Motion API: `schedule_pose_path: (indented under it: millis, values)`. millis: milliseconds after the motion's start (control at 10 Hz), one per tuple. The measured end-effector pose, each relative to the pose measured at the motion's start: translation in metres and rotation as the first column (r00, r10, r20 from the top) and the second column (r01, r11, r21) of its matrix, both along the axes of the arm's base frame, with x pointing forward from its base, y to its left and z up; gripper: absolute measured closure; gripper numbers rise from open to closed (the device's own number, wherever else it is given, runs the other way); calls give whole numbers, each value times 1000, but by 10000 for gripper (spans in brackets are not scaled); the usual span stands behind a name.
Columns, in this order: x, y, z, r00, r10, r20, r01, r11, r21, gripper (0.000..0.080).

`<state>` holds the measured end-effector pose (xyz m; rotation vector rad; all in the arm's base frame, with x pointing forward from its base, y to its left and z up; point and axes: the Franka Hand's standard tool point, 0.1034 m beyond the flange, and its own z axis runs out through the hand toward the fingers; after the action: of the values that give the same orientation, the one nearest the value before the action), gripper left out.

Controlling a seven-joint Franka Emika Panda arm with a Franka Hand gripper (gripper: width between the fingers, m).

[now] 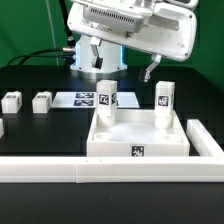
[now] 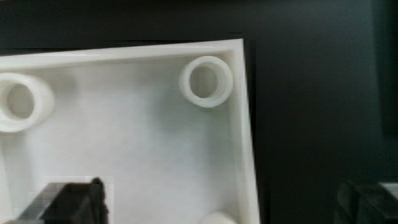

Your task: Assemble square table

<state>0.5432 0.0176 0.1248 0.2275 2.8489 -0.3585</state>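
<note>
The square table top [image 1: 140,138] is a white rimmed tray in the middle of the exterior view. Two white tagged legs [image 1: 107,98] [image 1: 165,99] stand upright at its far corners. Three loose legs lie at the exterior view's left: two [image 1: 12,100] [image 1: 42,101] in a row, one cut by the frame edge [image 1: 1,128]. My gripper [image 1: 122,65] hangs open and empty above the top's far side. In the wrist view the gripper [image 2: 222,205] is above the top [image 2: 125,140], whose two sockets [image 2: 210,80] [image 2: 20,101] are empty. One dark finger [image 2: 71,203] shows over the tray.
The long white L-shaped rail [image 1: 90,171] runs along the front and up the exterior view's right. The marker board [image 1: 74,100] lies flat behind the top. The robot base [image 1: 95,55] stands at the back on the black table.
</note>
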Motion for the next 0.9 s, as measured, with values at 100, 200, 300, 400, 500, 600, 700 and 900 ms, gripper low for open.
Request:
schedule_pose_path:
  millis: [100,200,300,400,500,600,700,900]
  values:
    - [0,0,0,1000,-6,1,6,1000,2,151]
    - [0,0,0,995,-97,24,96,995,26,151]
    - [0,0,-1,988,-148,36,146,988,41,151]
    - [-1,-1,-3,974,-220,50,217,974,63,151]
    - [0,-9,-12,950,-306,67,297,948,116,151]
    - [-1,-24,-13,896,-435,88,416,893,170,151]
    - [-3,-32,-12,856,-506,100,480,853,206,151]
    - [-7,-50,-12,785,-611,108,572,780,254,151]
